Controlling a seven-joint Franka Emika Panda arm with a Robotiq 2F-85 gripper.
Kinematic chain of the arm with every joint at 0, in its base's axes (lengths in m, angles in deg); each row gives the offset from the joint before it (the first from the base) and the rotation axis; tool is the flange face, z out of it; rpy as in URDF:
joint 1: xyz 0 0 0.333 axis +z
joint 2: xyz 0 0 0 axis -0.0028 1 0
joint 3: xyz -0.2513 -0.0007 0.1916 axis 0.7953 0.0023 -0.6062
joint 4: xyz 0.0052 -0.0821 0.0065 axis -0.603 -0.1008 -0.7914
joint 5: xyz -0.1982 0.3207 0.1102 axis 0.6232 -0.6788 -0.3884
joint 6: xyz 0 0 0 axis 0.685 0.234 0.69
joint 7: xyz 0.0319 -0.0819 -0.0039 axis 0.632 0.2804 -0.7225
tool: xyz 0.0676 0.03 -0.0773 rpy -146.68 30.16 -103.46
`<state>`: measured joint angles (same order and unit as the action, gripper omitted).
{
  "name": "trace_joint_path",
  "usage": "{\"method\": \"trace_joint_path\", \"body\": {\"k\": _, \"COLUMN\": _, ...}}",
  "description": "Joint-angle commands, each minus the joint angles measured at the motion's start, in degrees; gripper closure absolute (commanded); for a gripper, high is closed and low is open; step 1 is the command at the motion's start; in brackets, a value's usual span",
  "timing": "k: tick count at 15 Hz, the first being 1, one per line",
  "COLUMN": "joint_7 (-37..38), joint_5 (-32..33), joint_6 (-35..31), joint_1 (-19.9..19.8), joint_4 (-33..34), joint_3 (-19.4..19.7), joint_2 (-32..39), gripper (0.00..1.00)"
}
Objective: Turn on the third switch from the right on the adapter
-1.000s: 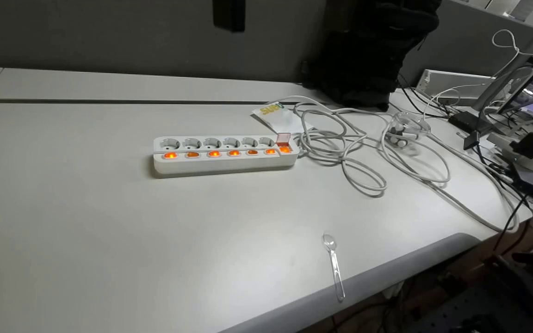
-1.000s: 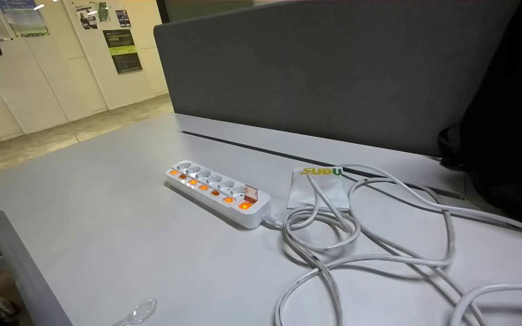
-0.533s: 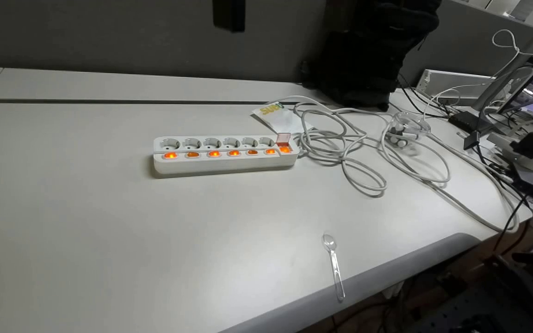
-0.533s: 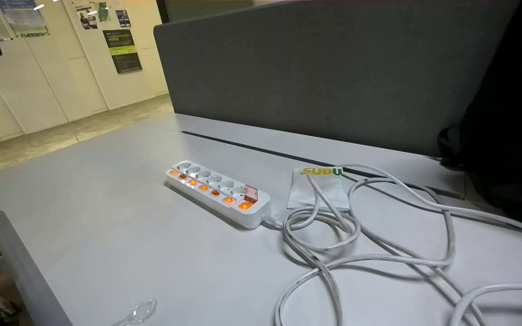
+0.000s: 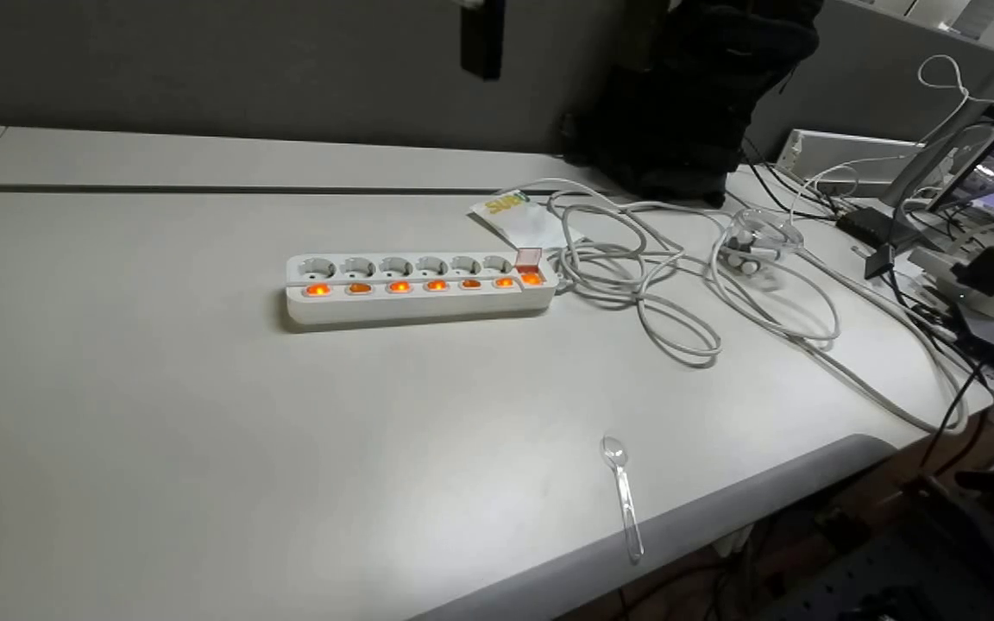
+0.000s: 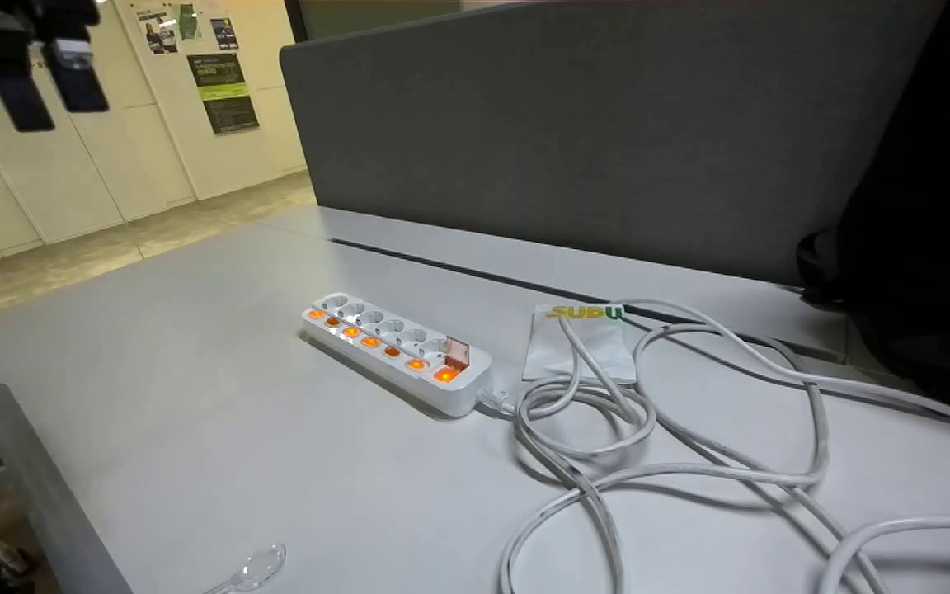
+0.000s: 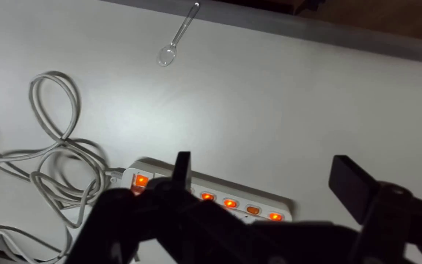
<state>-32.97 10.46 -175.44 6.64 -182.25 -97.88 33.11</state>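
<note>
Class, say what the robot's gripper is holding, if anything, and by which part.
Nothing is held: the gripper is open, its fingers apart with nothing clamped between them. The adapter sits untouched.

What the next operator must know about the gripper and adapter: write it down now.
Gripper: open, holding nothing, raised clear of the table.
Adapter: lying on the table.
Done: apparently nothing yet; in both exterior views the third switch from the right is unlit.
Left: probably lower the gripper, press that switch, check it glows.
Leave the second switch from the left alone; it is unlit too.
</note>
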Motion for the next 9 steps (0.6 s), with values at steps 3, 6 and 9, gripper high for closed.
{"method": "trace_joint_path", "body": {"k": 3, "joint_7": 7.9, "joint_5": 8.9, "joint_6": -14.4, "joint_1": -5.0, "joint_4": -1.1, "joint_3": 2.4, "joint_2": 5.1, "gripper": 0.47}}
{"method": "trace_joint_path", "body": {"k": 6, "joint_7": 14.1, "joint_5": 14.0, "joint_6": -22.7, "joint_1": -7.5, "joint_4": -2.4, "joint_3": 3.1, "joint_2": 7.8, "gripper": 0.69}}
{"method": "trace_joint_path", "body": {"k": 9, "joint_7": 21.3, "joint_5": 19.0, "joint_6": -28.4, "joint_1": -9.5, "joint_4": -3.0, "joint_3": 3.5, "joint_2": 11.3, "gripper": 0.89}}
